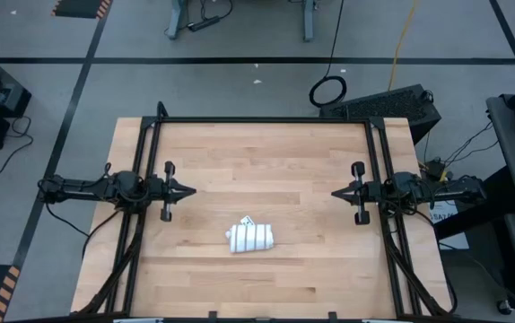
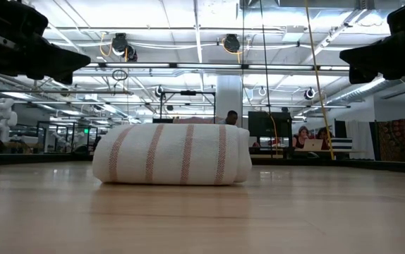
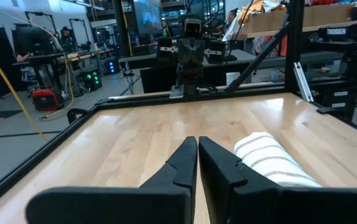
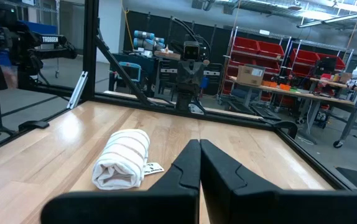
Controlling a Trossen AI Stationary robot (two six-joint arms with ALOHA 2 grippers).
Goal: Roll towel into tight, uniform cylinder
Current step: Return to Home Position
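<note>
Two dark arms, parked at opposite sides of the desk (image 1: pixel 266 161), each pointing inward. At far left, left fingers (image 1: pixel 186 189) pressed together to a narrow point, holding nothing, hanging above bare wood just inside the black frame rail (image 1: pixel 150 144). Between the arms and nearer the front edge, the towel (image 1: pixel 249 237): rolled into a short, plump cylinder, lying on its side, thin stripes wrapping round it, well apart from both arms. Small white tag (image 4: pixel 154 168) poking out on the side toward the back rail, flat on the wood. Open wood all round the roll. At right, right fingers (image 1: pixel 338 192) likewise closed tight and empty, facing the left ones across the desk. Beyond the back rail, on the floor: a black cable loop (image 1: pixel 327 91) and a dark case (image 1: pixel 388 105).
</note>
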